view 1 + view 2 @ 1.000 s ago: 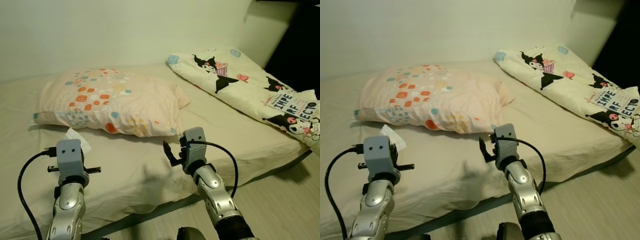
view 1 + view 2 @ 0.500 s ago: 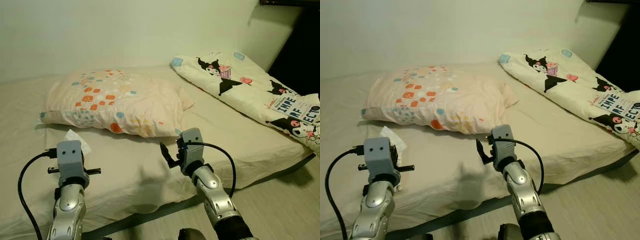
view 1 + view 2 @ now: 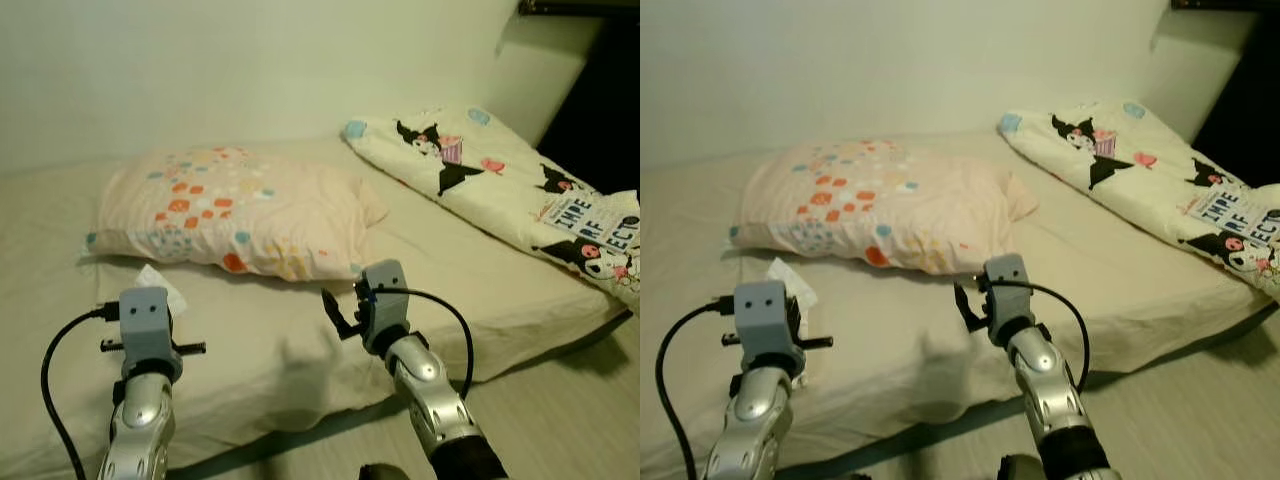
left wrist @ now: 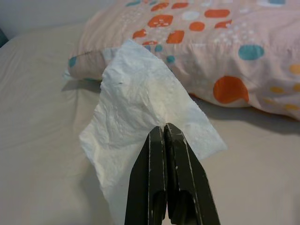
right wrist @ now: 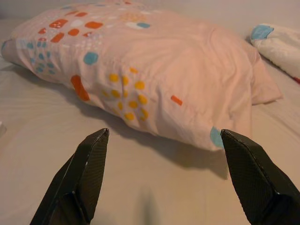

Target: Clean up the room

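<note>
A crumpled white tissue point(image 4: 140, 108) is pinched in my left gripper point(image 4: 163, 127), whose black fingers are shut on its near edge. From the head the tissue point(image 3: 158, 283) pokes out beyond my left wrist, just above the sheet and in front of the pillow's left corner. The pink pillow point(image 3: 235, 210) with orange and blue dots lies across the beige bed point(image 3: 300, 350). My right gripper point(image 3: 336, 311) hovers open over the sheet near the pillow's right corner, its fingers point(image 5: 89, 168) spread wide with nothing between them.
A folded cream blanket point(image 3: 500, 185) with black cartoon figures lies along the right side of the bed. The mattress edge point(image 3: 540, 335) runs diagonally at lower right, with pale floor point(image 3: 570, 410) beyond it. A wall backs the bed.
The head camera has drifted slightly, so the whole scene sits a little differently. Both arms hold about the same pose, and the left gripper still pinches the tissue.
</note>
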Tool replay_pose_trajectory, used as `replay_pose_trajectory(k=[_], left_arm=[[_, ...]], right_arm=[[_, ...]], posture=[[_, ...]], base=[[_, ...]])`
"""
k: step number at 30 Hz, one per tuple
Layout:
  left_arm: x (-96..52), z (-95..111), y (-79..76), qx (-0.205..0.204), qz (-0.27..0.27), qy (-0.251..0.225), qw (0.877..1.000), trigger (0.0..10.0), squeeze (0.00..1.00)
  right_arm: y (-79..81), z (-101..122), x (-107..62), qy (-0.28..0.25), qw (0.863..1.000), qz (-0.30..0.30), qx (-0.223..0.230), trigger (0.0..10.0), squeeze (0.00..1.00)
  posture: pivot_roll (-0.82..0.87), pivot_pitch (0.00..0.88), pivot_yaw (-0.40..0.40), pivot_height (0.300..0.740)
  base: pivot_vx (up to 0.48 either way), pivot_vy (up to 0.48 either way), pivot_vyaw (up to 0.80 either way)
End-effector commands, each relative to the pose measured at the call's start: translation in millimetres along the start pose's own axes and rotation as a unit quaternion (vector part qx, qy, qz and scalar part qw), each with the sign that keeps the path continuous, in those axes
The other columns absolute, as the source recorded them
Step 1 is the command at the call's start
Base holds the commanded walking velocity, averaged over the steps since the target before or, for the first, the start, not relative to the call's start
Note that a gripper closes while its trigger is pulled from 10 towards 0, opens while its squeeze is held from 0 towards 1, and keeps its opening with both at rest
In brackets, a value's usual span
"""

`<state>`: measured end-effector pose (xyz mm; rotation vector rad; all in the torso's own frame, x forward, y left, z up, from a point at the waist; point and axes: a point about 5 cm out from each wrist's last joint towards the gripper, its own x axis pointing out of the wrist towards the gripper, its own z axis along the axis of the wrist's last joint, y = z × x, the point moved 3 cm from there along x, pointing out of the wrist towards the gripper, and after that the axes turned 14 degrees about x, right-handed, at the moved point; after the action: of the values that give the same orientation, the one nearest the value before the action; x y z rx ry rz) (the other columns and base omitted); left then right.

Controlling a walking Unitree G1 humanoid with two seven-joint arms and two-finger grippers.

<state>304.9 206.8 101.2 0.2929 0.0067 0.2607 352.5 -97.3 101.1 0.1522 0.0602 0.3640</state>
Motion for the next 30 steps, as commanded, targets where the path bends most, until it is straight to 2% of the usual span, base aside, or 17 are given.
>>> replay_pose_trajectory(k=[1,21,30], left_arm=[[-0.4,-4,3.1,0.003,0.007,0.009,1.000,10.0,0.00],[-3.4,-6,5.4,-0.001,0.017,0.010,1.000,10.0,0.00],[-4.8,-7,2.7,-0.003,0.016,0.011,1.000,10.0,0.00]], right_arm=[[-1.2,-3,-1.7,0.003,1.000,-0.003,0.001,10.0,0.00],[6.7,-2,-1.9,0.001,1.000,0.029,0.000,10.0,0.00],[10.6,0,-3.2,-0.001,0.999,0.046,0.001,10.0,0.00]], posture=[[0.00,0.110,-0.090,0.642],[0.00,0.102,-0.104,0.642],[0.00,0.097,-0.110,0.681]], base=[[0.000,0.000,0.00],[0.000,0.000,0.00],[0.000,0.000,0.00]])
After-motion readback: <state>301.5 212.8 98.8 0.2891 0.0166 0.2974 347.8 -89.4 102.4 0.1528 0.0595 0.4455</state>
